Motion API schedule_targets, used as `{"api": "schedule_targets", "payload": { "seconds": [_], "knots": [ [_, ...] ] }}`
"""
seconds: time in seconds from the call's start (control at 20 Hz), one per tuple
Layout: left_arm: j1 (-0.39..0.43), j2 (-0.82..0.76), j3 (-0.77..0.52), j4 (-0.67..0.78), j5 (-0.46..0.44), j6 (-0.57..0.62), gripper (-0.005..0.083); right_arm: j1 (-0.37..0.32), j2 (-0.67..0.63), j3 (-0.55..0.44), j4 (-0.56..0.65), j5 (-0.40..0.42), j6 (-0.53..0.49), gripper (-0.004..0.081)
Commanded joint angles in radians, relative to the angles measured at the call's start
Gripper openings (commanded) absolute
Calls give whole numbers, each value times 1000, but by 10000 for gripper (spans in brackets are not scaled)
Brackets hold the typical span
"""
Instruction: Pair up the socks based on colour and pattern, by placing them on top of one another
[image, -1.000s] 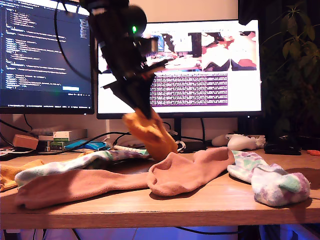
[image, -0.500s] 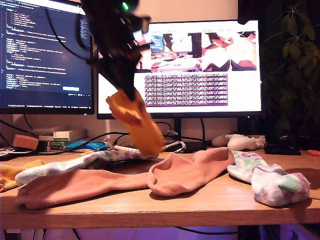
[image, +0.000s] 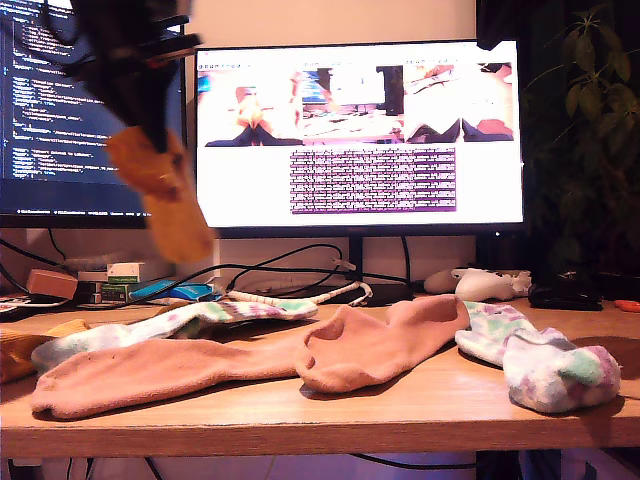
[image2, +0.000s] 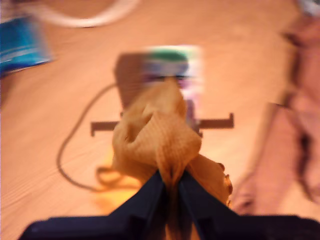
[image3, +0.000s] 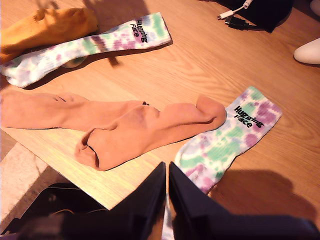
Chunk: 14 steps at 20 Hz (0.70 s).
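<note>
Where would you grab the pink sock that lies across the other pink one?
Probably at its open cuff, coming from above: the pink sock lies flat, and that end rests clear of the other pink sock and the tie-dye sock, so the jaws would pinch one sock only.

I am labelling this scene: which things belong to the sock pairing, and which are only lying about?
Job: held mustard sock in my first end effector; other mustard sock; pink sock; other pink sock; blotched sock; other blotched sock.
Lying about: code monitor; bright monitor; cables; plant.
</note>
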Motion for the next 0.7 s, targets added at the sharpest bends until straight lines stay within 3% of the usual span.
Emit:
{"api": "schedule_targets", "payload": {
  "seconds": [0.0,0.15,0.45,0.65],
  "knots": [
    [1,0,-80,12,10,20,-22,3,8,1,3,0,-6,-11],
    [19,-61,-219,95,14,21,-22,3,8,1,0,0,-6,-11],
    [79,-211,-625,271,36,29,-22,3,8,1,0,-3,-6,-11],
    [151,-216,-701,279,35,37,-22,5,8,1,-3,-12,-5,-11]
  ]
}}
